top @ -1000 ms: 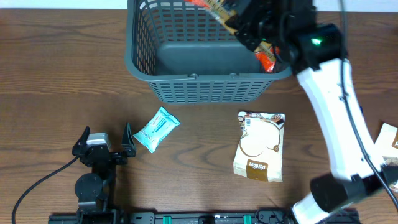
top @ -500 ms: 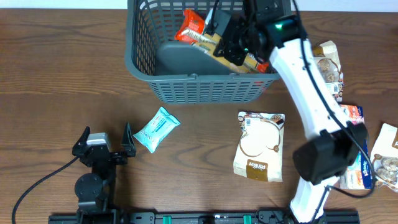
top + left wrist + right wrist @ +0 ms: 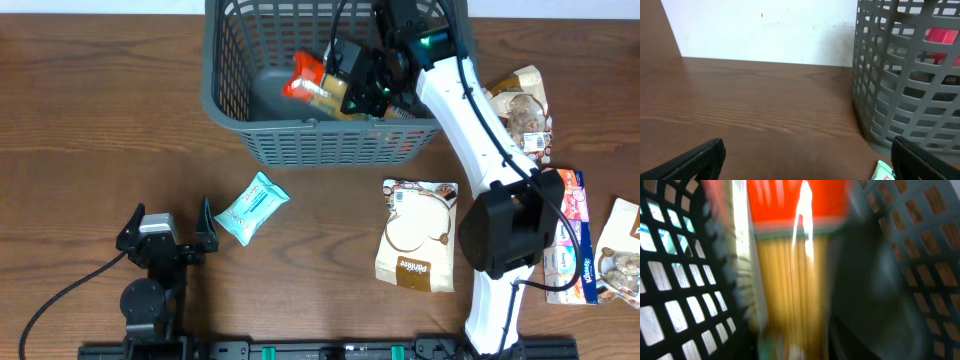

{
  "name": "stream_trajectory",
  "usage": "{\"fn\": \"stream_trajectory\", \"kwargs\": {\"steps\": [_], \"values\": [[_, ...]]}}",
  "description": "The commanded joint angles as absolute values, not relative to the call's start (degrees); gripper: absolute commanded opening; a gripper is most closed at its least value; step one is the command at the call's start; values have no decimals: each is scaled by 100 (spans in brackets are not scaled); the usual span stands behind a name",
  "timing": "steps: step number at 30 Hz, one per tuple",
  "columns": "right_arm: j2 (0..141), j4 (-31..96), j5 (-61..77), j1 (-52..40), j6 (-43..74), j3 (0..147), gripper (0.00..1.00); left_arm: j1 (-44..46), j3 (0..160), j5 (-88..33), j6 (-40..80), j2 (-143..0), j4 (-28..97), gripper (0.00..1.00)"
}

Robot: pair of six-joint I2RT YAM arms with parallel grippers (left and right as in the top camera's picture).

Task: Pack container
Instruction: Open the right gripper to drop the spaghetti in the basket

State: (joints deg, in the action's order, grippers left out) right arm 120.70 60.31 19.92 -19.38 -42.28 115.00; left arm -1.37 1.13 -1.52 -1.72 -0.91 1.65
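Observation:
The container (image 3: 330,150), a large dark grey lattice basket, stands at the back centre; its wall also shows in the left wrist view (image 3: 905,75). My right gripper (image 3: 352,82) reaches down inside it, opening to release a red and yellow snack packet (image 3: 305,78). The right wrist view is blurred and shows that packet (image 3: 795,270) between the basket's lattice walls (image 3: 670,280). My left gripper (image 3: 168,235) is open and empty, low at the front left, its fingers (image 3: 695,159) wide apart above the table.
A teal packet (image 3: 252,207) lies just right of the left gripper and peeks into the left wrist view (image 3: 883,171). A brown and white bag (image 3: 418,235) lies in front of the basket. Several snack packets (image 3: 560,230) lie along the right edge.
My right gripper has carried the red and yellow packet from above the basket's back right corner down and left into the basket. The left arm has not moved.

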Motion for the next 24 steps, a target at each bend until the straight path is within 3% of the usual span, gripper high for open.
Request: {"fn": "stream_trajectory", "kwargs": {"steps": [1,3,5,8,10,16,24], "values": [[11883,6027,2180,-1986,-4198,11699,36,-130,23,-69,-165,-60,403,99],[11883,6029,2182,-1986,-4178,11699,39,-130,23,-69,-165,-60,403,99],[11874,6027,2180,-1986,-4045,11699,48,-130,23,-69,-165,-60,403,99],[11828,6023,2182,-1986,-3817,11703,79,-130,23,-69,-165,-60,403,99],[11734,6007,2182,-1979,-3817,11716,92,-130,23,-69,-165,-60,403,99],[11183,5631,2187,-1813,-3645,11734,98,-130,23,-69,-165,-60,403,99],[10099,4923,2025,-928,-1951,11734,98,-130,23,-69,-165,-60,403,99]]}}
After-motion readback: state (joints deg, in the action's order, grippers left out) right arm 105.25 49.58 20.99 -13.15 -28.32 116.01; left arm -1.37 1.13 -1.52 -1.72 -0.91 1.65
